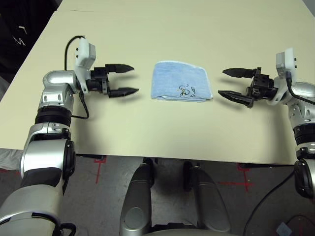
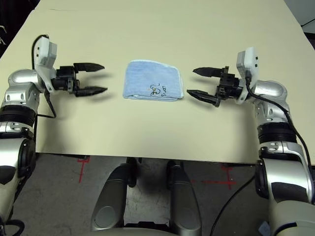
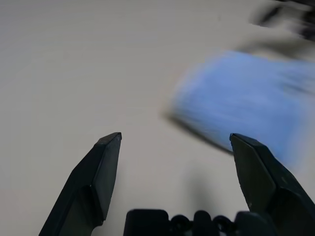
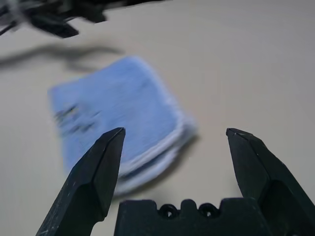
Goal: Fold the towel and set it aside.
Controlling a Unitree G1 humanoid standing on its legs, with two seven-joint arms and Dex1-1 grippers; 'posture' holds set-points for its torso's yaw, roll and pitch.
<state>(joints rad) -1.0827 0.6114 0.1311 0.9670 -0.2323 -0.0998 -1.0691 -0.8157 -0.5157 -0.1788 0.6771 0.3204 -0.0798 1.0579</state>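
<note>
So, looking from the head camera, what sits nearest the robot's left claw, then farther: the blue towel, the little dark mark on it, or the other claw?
1. The towel, just beside the left gripper.
2. The dark mark, on the towel's far half.
3. The right gripper, beyond the towel.

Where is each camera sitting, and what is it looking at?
Left eye view: on the head, looking down at the folded towel, table, silver forearms.
Right eye view: beside it, same scene.
Left wrist view: looks past the open left tool at the towel.
Right wrist view: looks past the open right tool at it.
All share the towel.
</note>
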